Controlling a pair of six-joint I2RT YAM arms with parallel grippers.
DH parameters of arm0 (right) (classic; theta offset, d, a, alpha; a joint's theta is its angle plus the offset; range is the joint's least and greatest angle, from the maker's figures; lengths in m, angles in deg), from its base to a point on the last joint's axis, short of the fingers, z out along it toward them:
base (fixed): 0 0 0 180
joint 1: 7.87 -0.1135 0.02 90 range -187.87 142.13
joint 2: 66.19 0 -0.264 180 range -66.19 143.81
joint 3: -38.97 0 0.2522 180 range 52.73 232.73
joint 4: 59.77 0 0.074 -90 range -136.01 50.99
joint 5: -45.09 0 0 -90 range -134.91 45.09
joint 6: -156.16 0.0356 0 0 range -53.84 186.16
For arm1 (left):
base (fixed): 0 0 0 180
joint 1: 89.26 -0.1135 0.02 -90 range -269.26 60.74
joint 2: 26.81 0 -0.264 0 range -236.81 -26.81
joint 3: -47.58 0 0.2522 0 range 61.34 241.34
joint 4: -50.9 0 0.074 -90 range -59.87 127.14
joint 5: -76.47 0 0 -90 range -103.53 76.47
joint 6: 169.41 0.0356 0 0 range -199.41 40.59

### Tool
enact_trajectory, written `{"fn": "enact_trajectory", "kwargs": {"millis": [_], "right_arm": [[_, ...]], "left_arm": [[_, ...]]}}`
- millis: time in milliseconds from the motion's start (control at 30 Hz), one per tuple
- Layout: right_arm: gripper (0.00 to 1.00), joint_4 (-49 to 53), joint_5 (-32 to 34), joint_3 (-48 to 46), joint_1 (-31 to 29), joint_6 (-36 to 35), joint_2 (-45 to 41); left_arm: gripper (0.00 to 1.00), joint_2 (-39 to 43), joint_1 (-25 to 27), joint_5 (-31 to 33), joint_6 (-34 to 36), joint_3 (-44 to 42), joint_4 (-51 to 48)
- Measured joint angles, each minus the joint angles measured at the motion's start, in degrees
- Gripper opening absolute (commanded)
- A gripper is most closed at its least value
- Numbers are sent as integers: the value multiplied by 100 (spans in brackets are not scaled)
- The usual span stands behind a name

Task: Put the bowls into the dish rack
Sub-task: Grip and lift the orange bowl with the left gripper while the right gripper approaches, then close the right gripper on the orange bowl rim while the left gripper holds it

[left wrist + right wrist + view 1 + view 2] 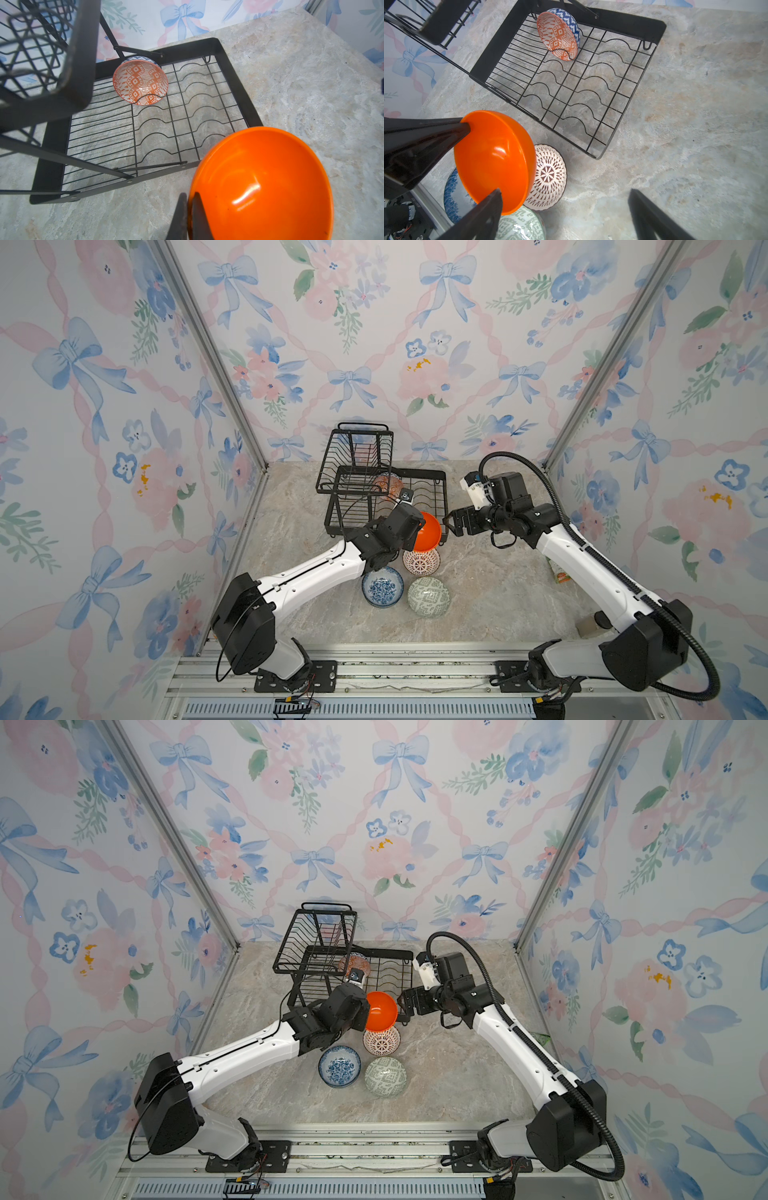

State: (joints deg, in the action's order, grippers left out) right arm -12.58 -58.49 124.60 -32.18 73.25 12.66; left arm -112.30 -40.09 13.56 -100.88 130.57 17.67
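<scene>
Left wrist view: left fingers [180, 216] clamp orange bowl [261, 187] rim beside dish rack [239, 83]; right fingers [650, 214] wide apart.

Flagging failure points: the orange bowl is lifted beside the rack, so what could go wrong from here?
The left hand pinches the orange bowl only by its rim; it might slip and drop onto the lattice bowl beneath. The open right hand sits close and could knock it. The raised basket overhangs the tray, so the left arm may catch it.
</scene>
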Motion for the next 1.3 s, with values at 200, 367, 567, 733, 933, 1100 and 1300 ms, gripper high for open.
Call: {"fn": "enact_trajectory", "kwargs": {"millis": [200, 367, 567, 733, 933, 1100, 1300], "right_arm": [[98, -9, 74, 144, -247, 164, 96], [94, -26, 223, 164, -356, 382, 175], [75, -33, 400, 341, -442, 638, 404], [62, -103, 420, 468, -520, 741, 564], [49, -109, 437, 498, -553, 817, 612], [37, -109, 461, 511, -573, 848, 669], [22, -109, 511, 527, -614, 870, 669]], "left_arm": [[0, -85, 0, 109, 138, 356, 9], [0, -170, 0, 120, 245, 483, 55], [0, -173, 0, 122, 350, 557, 96], [0, -173, 0, 120, 389, 560, 160], [0, -195, 0, 118, 396, 614, 177], [0, -212, 0, 114, 437, 621, 186], [0, -212, 0, 96, 455, 623, 214]]}}
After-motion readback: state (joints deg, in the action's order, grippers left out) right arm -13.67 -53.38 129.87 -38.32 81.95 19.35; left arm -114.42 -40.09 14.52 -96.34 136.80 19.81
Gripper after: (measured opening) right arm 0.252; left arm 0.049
